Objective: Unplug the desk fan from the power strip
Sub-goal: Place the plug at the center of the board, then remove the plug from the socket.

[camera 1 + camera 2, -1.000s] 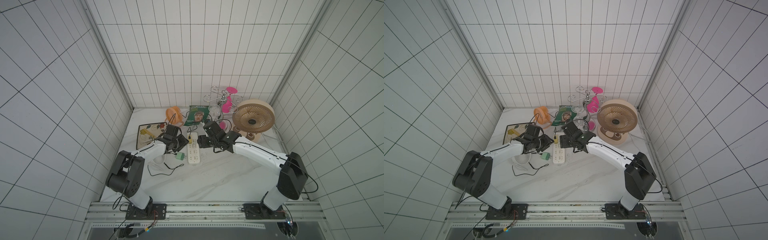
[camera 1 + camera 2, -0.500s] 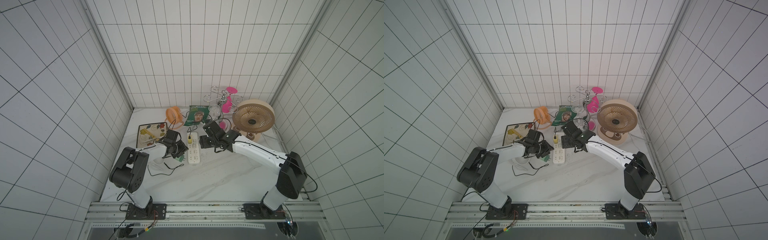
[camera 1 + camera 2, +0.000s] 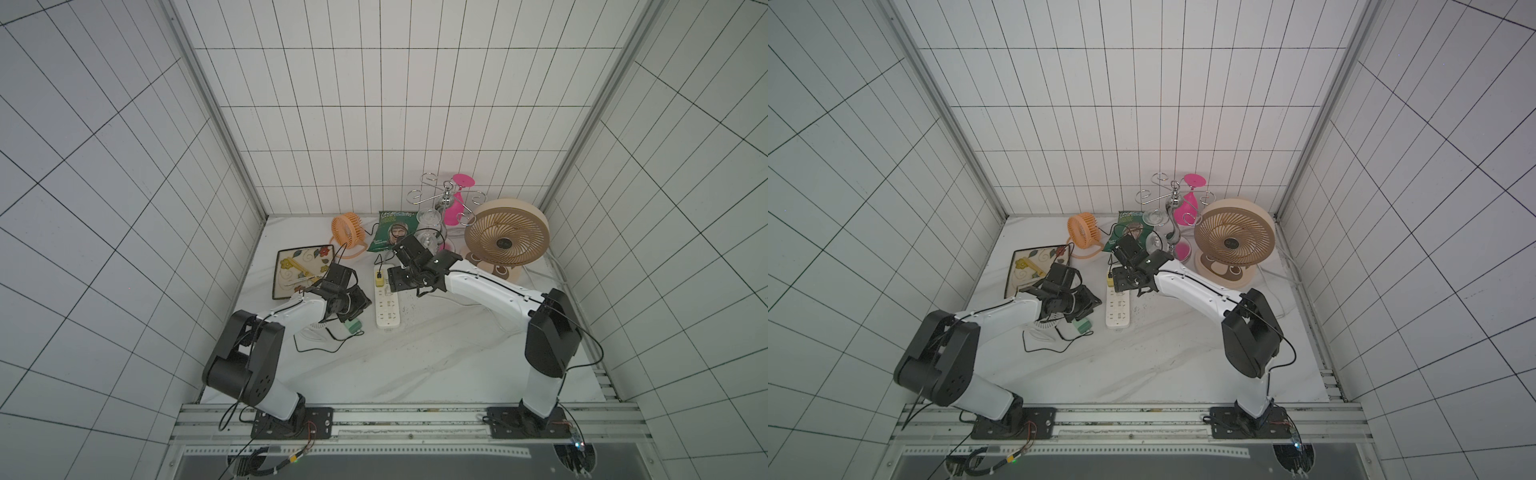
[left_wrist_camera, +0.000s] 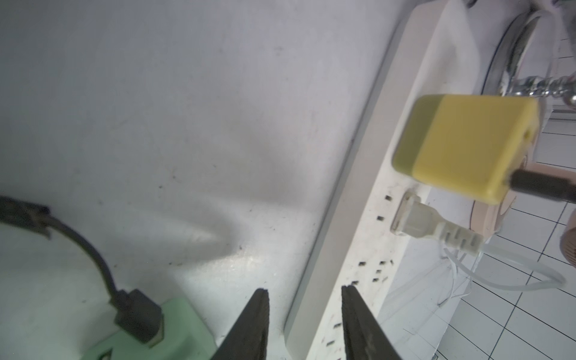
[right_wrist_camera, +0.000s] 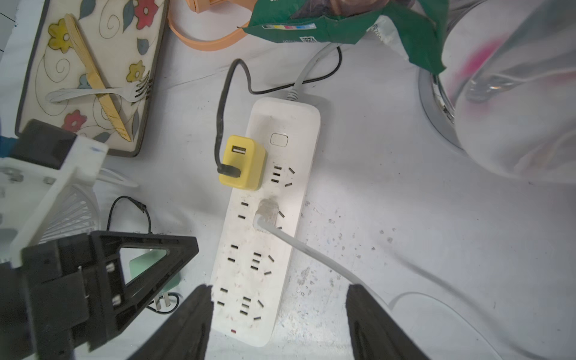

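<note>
Checking the strip [image 5: 268,218] comes first. It lies flat mid-table [image 3: 415,365] between your two arms. A yellow adapter [image 5: 243,165] sits by its switch, and a white plug [image 5: 267,212] sits in the next group, its cord running off toward your right arm's side. A green adapter [image 3: 353,327] lies free on the table just beside the strip, prongs bare. Its black lead curls to the small white fan [image 3: 1045,326] under your left arm.

If that fan is your target, the pull looks done and you only need a clean exit. Your left gripper [image 4: 305,290] has its jaws a little apart with nothing between them, low by the strip's edge and the green adapter. Lift it straight up before swinging away, so no finger snags the lead.

Your right gripper [image 5: 279,288] is spread wide and empty, well above the strip's end near the switch. Raise it the same way, minding the glass [image 5: 498,93] close by. If the beige fan [image 3: 505,239] is meant instead, pin the strip and draw the white plug straight out.
</note>
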Available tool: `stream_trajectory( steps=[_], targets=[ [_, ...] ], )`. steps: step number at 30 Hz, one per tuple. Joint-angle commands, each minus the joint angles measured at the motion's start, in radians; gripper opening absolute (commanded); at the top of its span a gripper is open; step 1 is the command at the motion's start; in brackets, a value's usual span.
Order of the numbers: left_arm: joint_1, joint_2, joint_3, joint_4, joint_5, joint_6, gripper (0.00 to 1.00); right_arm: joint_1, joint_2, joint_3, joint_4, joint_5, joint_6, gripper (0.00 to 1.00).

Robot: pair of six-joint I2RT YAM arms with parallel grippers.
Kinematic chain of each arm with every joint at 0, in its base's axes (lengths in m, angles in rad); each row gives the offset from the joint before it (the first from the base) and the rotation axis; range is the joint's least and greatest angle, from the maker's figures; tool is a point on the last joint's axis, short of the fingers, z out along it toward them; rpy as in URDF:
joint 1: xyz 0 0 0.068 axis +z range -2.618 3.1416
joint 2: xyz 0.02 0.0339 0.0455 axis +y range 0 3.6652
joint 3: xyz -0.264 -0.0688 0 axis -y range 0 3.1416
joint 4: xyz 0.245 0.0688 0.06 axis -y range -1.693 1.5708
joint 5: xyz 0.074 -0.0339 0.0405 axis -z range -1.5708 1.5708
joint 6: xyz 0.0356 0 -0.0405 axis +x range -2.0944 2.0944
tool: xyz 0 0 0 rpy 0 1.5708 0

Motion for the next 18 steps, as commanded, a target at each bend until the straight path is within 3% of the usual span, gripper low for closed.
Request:
stream_trajectory(
  steps=[1, 11, 18],
  targets=[
    [0.018, -0.028, 0.028, 0.060, -0.009, -0.037, 0.42, -0.003, 0.052, 0.064, -0.062, -0.007, -0.022, 0.70],
    [0.071, -0.071, 0.013, 0.036, -0.013, -0.104, 0.41, 0.000, 0.213, 0.210, -0.102, -0.041, -0.025, 0.58],
    [0.099, -0.121, -0.024, 0.004, -0.044, -0.132, 0.41, 0.004, 0.259, 0.227, -0.102, -0.060, -0.015, 0.53]
  ],
)
